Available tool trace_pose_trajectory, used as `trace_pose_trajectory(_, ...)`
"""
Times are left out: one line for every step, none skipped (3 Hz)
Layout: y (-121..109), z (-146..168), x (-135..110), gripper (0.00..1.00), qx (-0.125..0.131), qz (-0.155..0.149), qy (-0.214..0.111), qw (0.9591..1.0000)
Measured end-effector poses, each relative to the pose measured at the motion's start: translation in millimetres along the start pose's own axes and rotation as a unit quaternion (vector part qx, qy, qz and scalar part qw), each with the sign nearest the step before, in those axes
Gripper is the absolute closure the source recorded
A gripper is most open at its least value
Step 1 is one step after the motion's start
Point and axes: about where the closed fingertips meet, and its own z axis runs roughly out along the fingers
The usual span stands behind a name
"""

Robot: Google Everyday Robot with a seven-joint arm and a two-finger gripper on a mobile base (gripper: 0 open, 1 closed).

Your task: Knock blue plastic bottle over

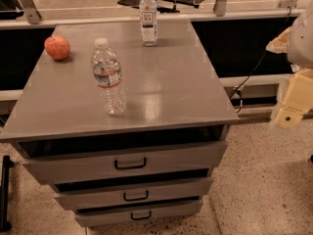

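The blue plastic bottle (148,17) stands upright at the far edge of the grey cabinet top (171,87). It is slim, with a white cap and a white label with dark print. My gripper (289,112) shows as a cream-coloured part at the right edge of the view. It is off the cabinet to the right, above the level of the top and far from the bottle. It holds nothing that I can see.
A wider ribbed clear bottle (108,77) with a red-and-white band stands upright at the front left of the top. A red apple (57,47) lies at the far left. Three drawers (130,163) face me below. A black cable (254,70) hangs on the right.
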Motion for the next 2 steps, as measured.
trace_pose_trajectory(0.0, 0.0, 0.0, 0.00, 0.000, 0.000, 0.000, 1.0000)
trace_pose_trajectory(-11.0, 7.3, -1.4, 0.00, 0.003, 0.007, -0.026, 0.9996)
